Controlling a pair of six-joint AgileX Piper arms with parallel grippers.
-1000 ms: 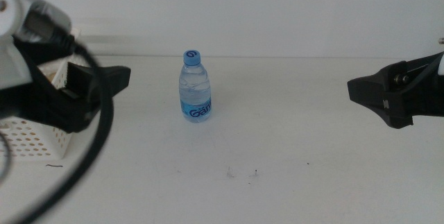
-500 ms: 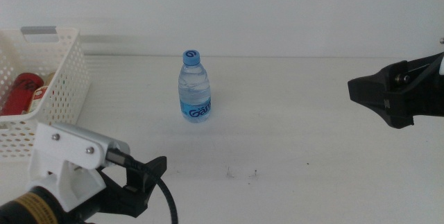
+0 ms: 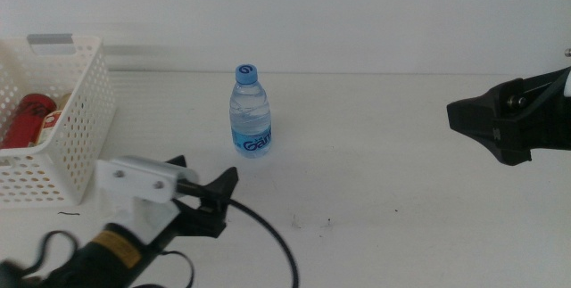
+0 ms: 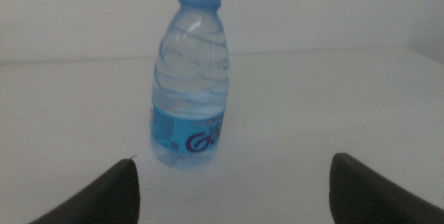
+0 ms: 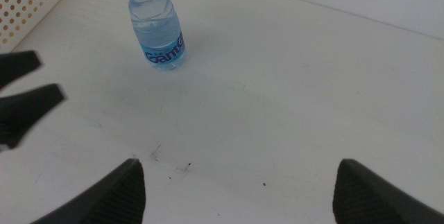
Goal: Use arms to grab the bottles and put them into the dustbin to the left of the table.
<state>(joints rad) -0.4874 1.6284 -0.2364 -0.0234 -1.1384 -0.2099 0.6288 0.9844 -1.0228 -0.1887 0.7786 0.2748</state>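
Note:
A small clear water bottle [image 3: 251,114] with a blue cap stands upright on the white table [image 3: 375,172]. My left gripper [image 3: 205,170] is open and empty, low at the front left, with the bottle [image 4: 189,78] a short way ahead of its jaws [image 4: 234,160]. My right gripper [image 3: 482,126] hovers at the right, open and empty [image 5: 239,165], well away from the bottle [image 5: 157,26]. The white perforated dustbin [image 3: 76,136] stands at the left with the red can [image 3: 28,114] lying inside. The yellow tea bottle is not clearly visible.
A few dark specks [image 3: 308,224] mark the table in front of the bottle. The left gripper also shows in the right wrist view [image 5: 24,99], near a corner of the dustbin [image 5: 28,2].
My left arm has swung away from the dustbin to the table's front left and now points at the water bottle, closer than half a second ago. The right gripper and bottle have not moved.

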